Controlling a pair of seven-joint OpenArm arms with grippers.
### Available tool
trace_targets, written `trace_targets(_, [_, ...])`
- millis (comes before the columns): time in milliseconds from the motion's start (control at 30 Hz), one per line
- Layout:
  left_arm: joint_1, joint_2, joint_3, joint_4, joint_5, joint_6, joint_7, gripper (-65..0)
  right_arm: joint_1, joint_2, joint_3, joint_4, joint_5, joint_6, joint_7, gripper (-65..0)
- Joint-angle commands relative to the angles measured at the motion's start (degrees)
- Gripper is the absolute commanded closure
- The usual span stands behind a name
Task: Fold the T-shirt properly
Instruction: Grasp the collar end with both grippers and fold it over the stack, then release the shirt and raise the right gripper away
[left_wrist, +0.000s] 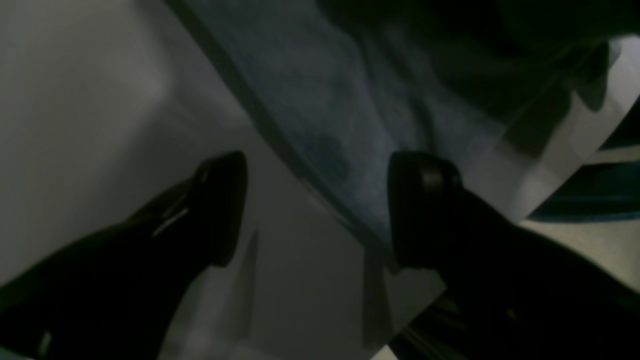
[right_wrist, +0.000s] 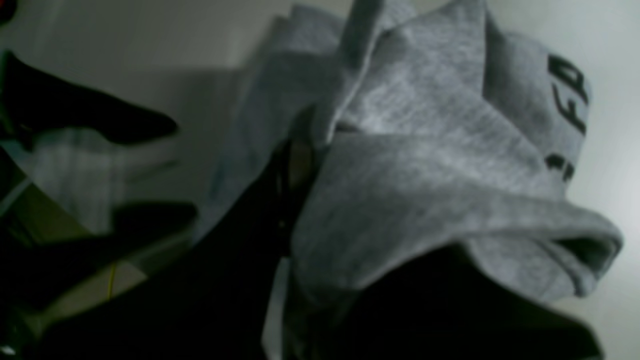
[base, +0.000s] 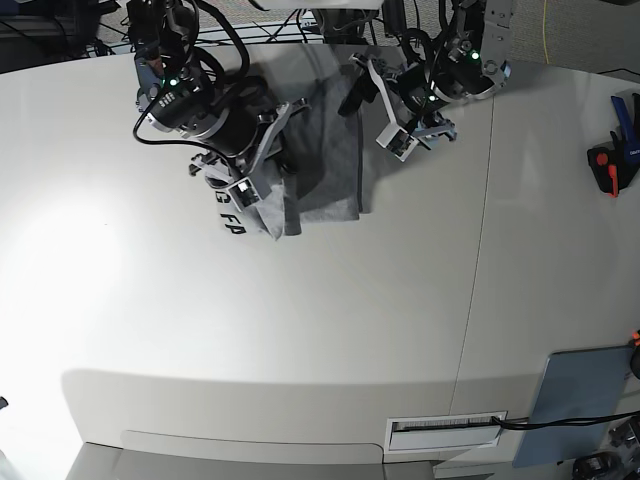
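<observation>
Grey T-shirt (base: 325, 160) bunched at the far side of the white worktop (base: 300, 330), partly lifted. Black lettering "FA" readable on a hanging fold on the base view's left. Right hand (right_wrist: 300, 165) clamped on a gathered fold of the cloth, fabric draped over its fingers. Left hand (left_wrist: 317, 210) spread wide apart, gripping nothing, poised high above the shirt's edge, one finger (left_wrist: 222, 205) over bare worktop, the other over cloth. Red-and-black tool (base: 610, 165) well apart at the worktop's right edge.
</observation>
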Motion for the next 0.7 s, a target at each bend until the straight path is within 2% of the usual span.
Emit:
trace_targets(0, [0.0,0.0,-0.04,0.24,-0.57,-0.07,-1.25,-43.8,0.37,0.11,-0.39,1.05,0.52,0.11,2.43,-0.1])
trace_targets(100, [0.0,0.0,-0.04,-1.36,-0.81,-0.11,-1.27,-43.8,0.37,-0.66,-1.18,1.01,0.44,-0.7,3.72,-0.1])
trace_targets(267, [-0.15,0.02,-0.02,-1.42,-0.79,-0.13,-1.25,-43.8,0.37,-4.79,-1.33,1.01,-1.6,-0.63,3.98,-1.6])
trace_targets(433, [-0.17,0.0,-0.04,-1.4,-0.79,-0.11,-1.25,-43.8,0.37,-6.95,-2.21,1.01,0.66,1.33,4.66,-25.7])
trace_targets(467, [-0.17,0.0,-0.04,-1.4,-0.79,-0.11,-1.25,-43.8,0.35,-7.19,-2.89,1.01,0.68,1.36,5.27,-28.8])
trace_targets(667, [-0.17,0.0,-0.04,-0.83,-0.79,-0.26,-1.25,-43.8,0.7,-7.65,-9.29,1.01,3.17,1.36,6.27,-30.6])
